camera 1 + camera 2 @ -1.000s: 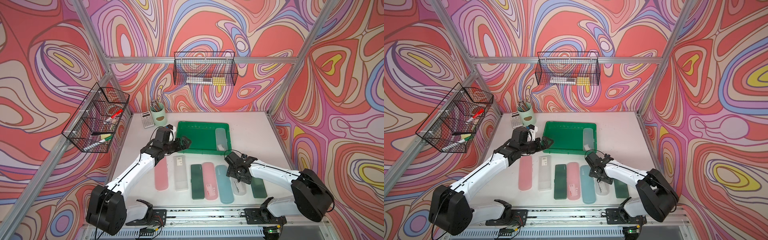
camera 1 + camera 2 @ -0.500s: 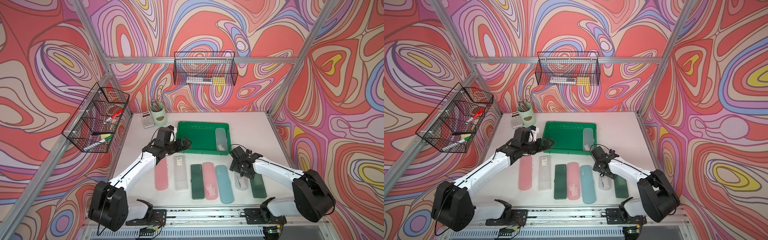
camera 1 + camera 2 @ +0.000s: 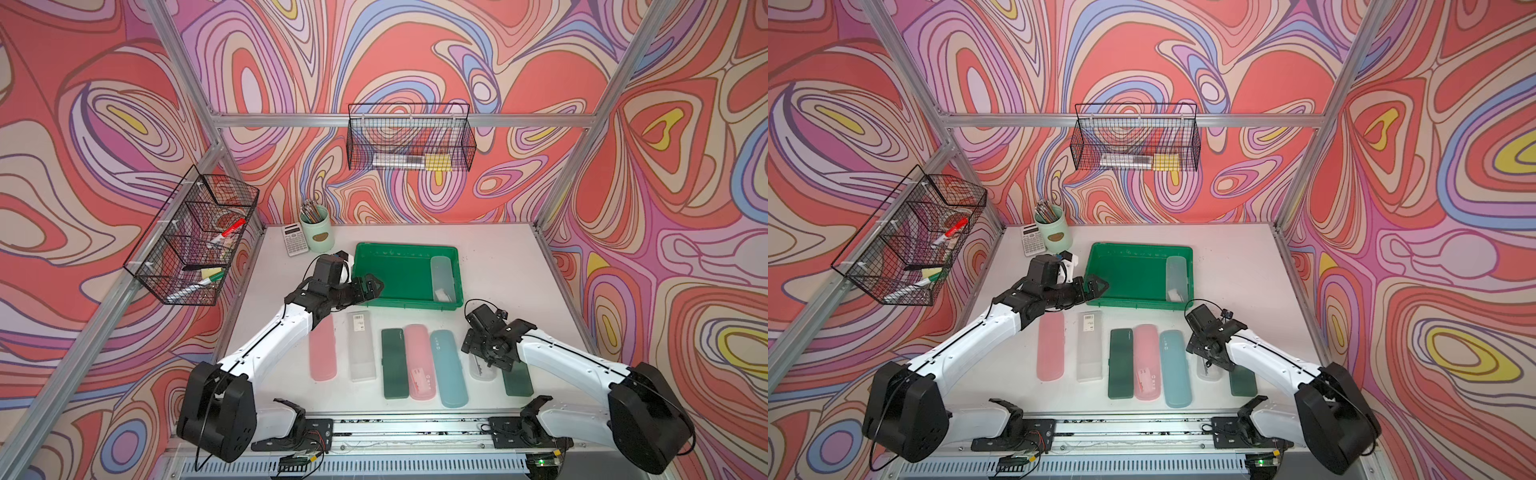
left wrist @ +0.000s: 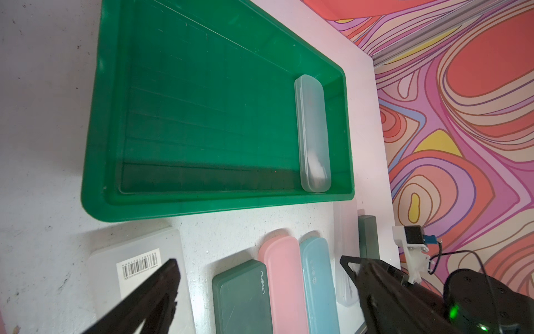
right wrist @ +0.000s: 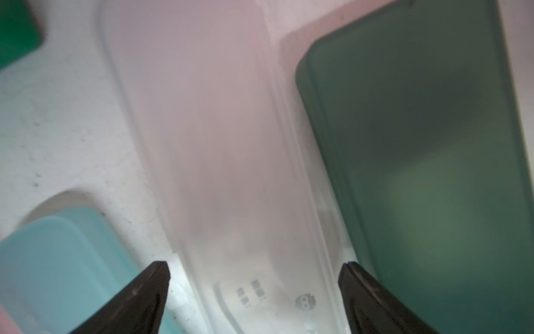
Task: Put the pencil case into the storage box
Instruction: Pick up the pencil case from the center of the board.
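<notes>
Pencil case, frosted and round-ended, lies flat on the white desk. Its long axis runs front to back, between a teal case and a dark green case. The right pincer straddles it, fingers spread. The rimmed green plastic storage box holds one similar frosted case along its right wall. The left pincer hovers spread by the box's left edge.

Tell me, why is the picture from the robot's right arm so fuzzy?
Right wrist view: the camera seems very close, so the clear pencil case and the dark green case look soft and hazy. Left wrist view: sharper, the storage box has crisp edges. Both top views: evenly lit and sharp.
</notes>
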